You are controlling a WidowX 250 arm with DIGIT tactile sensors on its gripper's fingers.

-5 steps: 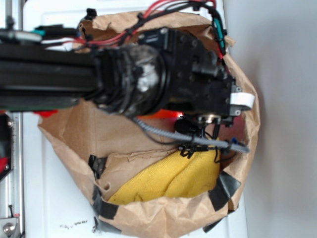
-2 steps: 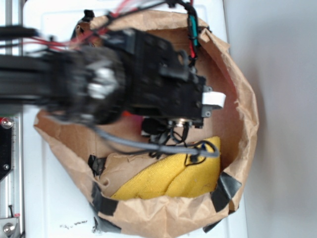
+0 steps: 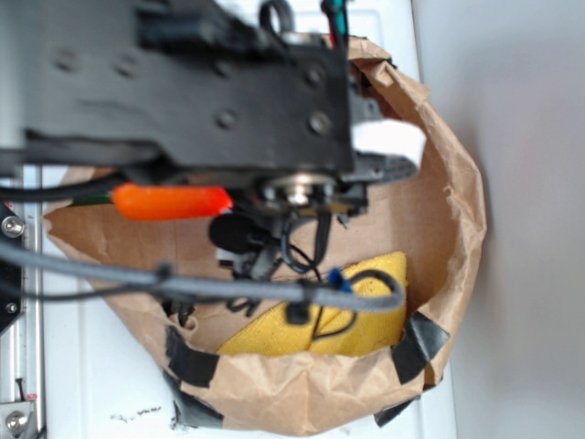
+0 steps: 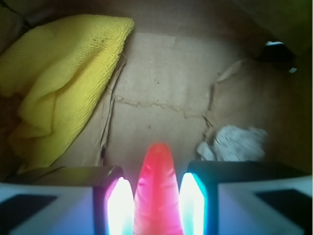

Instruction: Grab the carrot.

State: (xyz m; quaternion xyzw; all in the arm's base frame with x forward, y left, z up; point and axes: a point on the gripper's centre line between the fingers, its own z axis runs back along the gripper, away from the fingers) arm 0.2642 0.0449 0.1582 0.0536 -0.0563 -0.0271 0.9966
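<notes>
Beside the yellow cloth (image 4: 58,83), jaws clamp the carrot (image 4: 156,191).

Your exterior view is bright and even, but the arm (image 3: 183,82) looms blurred. In your wrist view the pincer (image 4: 157,203) pads glare white; corners darken.

Yellow cloth (image 4: 58,78) left, white crumpled scrap (image 4: 234,142) right, bare cardboard floor (image 4: 161,88) between

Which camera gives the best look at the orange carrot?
The wrist view: the carrot sits centred and close, its tip pointing up between the end effector fingers. The exterior view shows only a stretch of the carrot sticking out from under the dark arm, above the paper bag.
</notes>
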